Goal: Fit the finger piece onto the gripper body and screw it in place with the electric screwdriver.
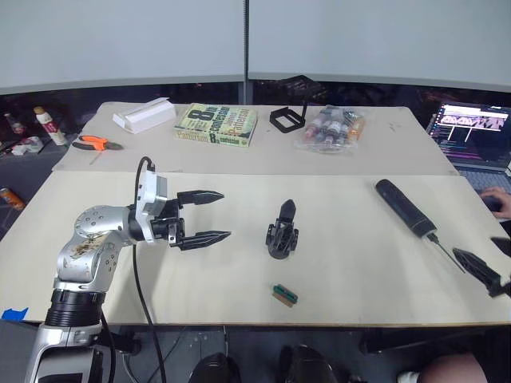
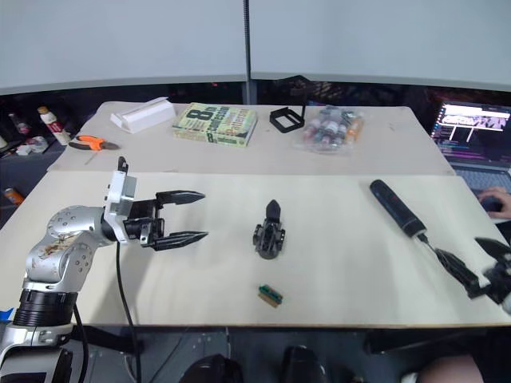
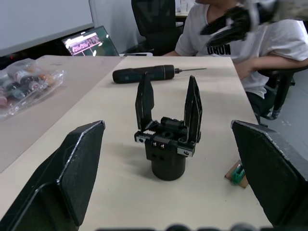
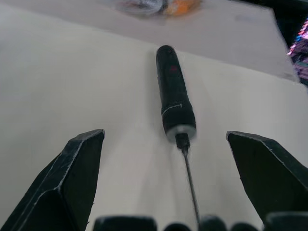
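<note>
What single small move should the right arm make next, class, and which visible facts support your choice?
Probably ease the right gripper forward along the table so its open fingers straddle the electric screwdriver, then close. The screwdriver lies flat, its bit pointing at that gripper, unheld. The gripper body stands upright in front of the open left gripper.

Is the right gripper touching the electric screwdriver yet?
Apart. In the right wrist view the electric screwdriver lies on the table between the open fingers, with bare table on both sides.
</note>
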Motion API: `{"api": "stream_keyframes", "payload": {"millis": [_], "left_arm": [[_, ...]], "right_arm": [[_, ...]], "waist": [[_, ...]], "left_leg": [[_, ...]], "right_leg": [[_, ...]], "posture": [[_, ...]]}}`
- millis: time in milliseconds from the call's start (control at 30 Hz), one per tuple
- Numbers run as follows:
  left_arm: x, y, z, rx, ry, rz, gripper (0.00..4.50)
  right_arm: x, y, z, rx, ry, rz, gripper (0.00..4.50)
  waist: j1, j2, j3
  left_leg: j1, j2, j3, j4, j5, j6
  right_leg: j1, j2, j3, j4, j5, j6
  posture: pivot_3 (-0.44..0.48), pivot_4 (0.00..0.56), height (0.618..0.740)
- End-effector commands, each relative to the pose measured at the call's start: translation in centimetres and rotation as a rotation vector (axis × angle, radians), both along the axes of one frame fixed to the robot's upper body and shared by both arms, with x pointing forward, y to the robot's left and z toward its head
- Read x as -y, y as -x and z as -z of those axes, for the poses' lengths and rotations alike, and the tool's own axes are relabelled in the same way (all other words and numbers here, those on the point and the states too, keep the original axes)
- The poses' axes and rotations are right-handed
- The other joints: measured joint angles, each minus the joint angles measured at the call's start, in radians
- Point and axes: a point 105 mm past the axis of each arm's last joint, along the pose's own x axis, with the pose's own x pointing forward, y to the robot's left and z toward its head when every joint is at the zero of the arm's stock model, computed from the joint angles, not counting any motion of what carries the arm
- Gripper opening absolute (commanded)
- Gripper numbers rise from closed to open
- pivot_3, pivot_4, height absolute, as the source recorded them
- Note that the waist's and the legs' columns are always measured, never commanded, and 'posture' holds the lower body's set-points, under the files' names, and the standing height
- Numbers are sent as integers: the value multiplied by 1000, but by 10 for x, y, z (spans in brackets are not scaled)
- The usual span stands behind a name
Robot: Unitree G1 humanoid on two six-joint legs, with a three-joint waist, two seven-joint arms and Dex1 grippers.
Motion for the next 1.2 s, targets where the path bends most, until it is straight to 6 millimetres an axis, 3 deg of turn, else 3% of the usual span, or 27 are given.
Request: {"api": "stream_keyframes", "payload": {"millis": [33, 167, 267, 567, 733, 833, 1000, 1067, 1200], "left_arm": [[7, 3, -11, 42, 16, 15, 4443], [13, 8, -11, 37, 29, 22, 4443], [14, 10, -11, 31, 30, 25, 4443], [17, 13, -12, 19, 31, 29, 4443], [18, 13, -13, 24, 24, 40, 4500], [23, 17, -15, 47, 44, 75, 4500], [26, 19, -14, 84, 41, 93, 4500], [27, 23, -9, 57, 17, 126, 4500], [28, 29, -7, 51, 9, 163, 4500]], "right_arm": [[15, -31, 11, -119, 76, 48, 4500], [21, -71, 19, -160, 106, 64, 4500], [18, -87, 27, -188, 97, 51, 4500], [2, -104, 54, -299, 17, 9, 4500], [-5, -112, 41, -221, -6, -32, 2966], [-1, -111, 26, -154, -1, -43, 1968], [2, -101, -7, -55, 25, -100, 1942], [-8, -80, -20, -59, 35, -150, 1942], [-36, -37, -22, -152, 28, -188, 1942]], "waist": [[2, -1, 0], [1, 0, 1], [1, 0, 1], [-5, 0, 1], [-8, 0, 1], [-9, 1, 2], [-3, 11, 8], [4, 16, 10], [16, 19, 10]], "left_leg": [[0, 0, 0, 0, 0, 0], [-1, -1, 0, 0, 1, 0], [-1, -2, 1, 1, 1, -1], [2, -1, 4, 1, 1, -2], [3, -1, 4, 0, 1, -2], [3, -1, 4, 0, 1, -2], [2, -1, 5, 0, 2, -2], [1, -1, 4, 0, 2, -2], [-3, 0, 1, 0, 1, -3]], "right_leg": [[0, 0, 0, 0, 0, 0], [0, 0, -1, 0, 0, 0], [0, 0, -2, 0, 1, -1], [2, 0, -4, 0, -2, 4], [3, 1, -3, 0, -2, 4], [2, 0, -3, 1, -2, 4], [2, 0, -3, 1, -1, 3], [1, 0, -3, 1, 0, 1], [-1, -1, -2, 2, 0, 0]], "posture": [[0, 150, 740], [0, 150, 740], [0, 150, 740], [0, 150, 740], [0, 150, 740], [0, 150, 740], [0, 150, 740], [0, 150, 740], [0, 150, 740]]}}
